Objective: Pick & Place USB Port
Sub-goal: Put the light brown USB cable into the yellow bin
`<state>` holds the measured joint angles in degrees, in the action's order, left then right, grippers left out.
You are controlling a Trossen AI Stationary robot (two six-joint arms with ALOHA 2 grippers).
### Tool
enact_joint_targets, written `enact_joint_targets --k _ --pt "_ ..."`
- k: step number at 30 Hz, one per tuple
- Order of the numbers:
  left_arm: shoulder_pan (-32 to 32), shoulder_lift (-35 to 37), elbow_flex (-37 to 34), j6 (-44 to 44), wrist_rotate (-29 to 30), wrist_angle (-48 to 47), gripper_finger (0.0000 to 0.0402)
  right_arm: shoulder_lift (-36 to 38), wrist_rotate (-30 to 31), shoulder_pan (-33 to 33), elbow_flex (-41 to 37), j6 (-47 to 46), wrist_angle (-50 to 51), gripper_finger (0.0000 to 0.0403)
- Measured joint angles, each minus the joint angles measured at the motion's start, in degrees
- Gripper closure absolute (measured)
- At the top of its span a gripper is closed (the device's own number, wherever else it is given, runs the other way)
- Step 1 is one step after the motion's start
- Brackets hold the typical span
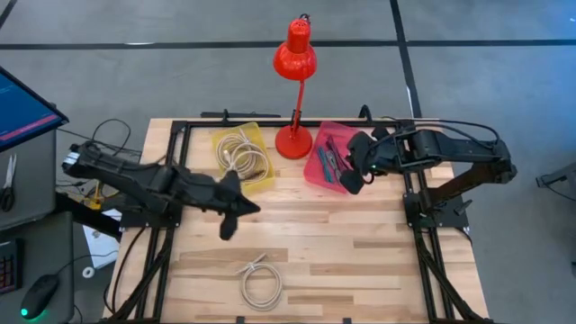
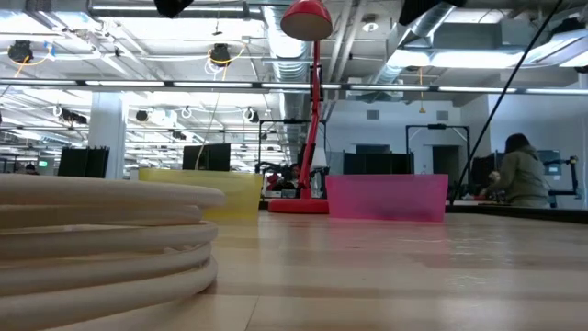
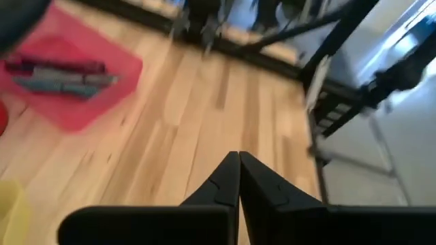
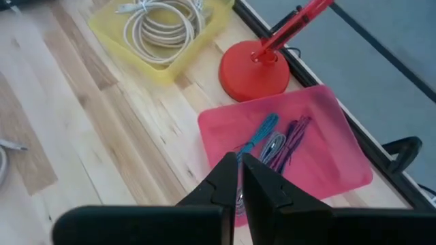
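Note:
A coiled white cable (image 1: 261,286) lies flat on the wooden table near its near edge, and fills the left foreground of the low view (image 2: 101,244). A yellow tray (image 1: 243,155) holds more white cable coils (image 4: 160,24). A pink tray (image 1: 328,160) holds thin blue and purple cables (image 4: 272,139). My left gripper (image 1: 236,207) hovers over the middle of the table, shut and holding nothing (image 3: 238,178). My right gripper (image 1: 353,176) hangs above the pink tray's near edge, shut (image 4: 240,178), with nothing seen between its fingers.
A red desk lamp (image 1: 294,90) stands on its round base (image 4: 255,68) between the two trays at the far edge. A black frame (image 1: 414,216) runs around the table. Bare wood (image 1: 360,261) lies right of the loose coil. A person (image 2: 519,175) sits far behind.

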<state>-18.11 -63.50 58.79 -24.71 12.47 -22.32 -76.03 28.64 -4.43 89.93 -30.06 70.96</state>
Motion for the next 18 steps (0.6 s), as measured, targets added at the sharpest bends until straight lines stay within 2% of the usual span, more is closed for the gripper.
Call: enact_joint_targets --k 4,8,11,18 --pt "-1.1 -5.8 5.6 -3.8 1.4 -9.6 0.0396 0.0 0.0 0.0 0.0 0.0 1.2 0.0389" --pt "-1.6 -9.9 7.5 -10.4 1.0 -17.9 0.0397 0.0 0.0 0.0 -0.2 0.0 2.3 0.039" --pt "-2.1 -12.8 7.6 -14.9 -2.9 -21.4 0.0397 0.0 0.0 0.0 -1.0 0.0 2.4 0.039" --pt "-3.7 -20.3 7.4 -21.6 -15.3 -21.6 0.0397 0.0 -0.1 0.3 -4.3 0.0 4.1 0.039"
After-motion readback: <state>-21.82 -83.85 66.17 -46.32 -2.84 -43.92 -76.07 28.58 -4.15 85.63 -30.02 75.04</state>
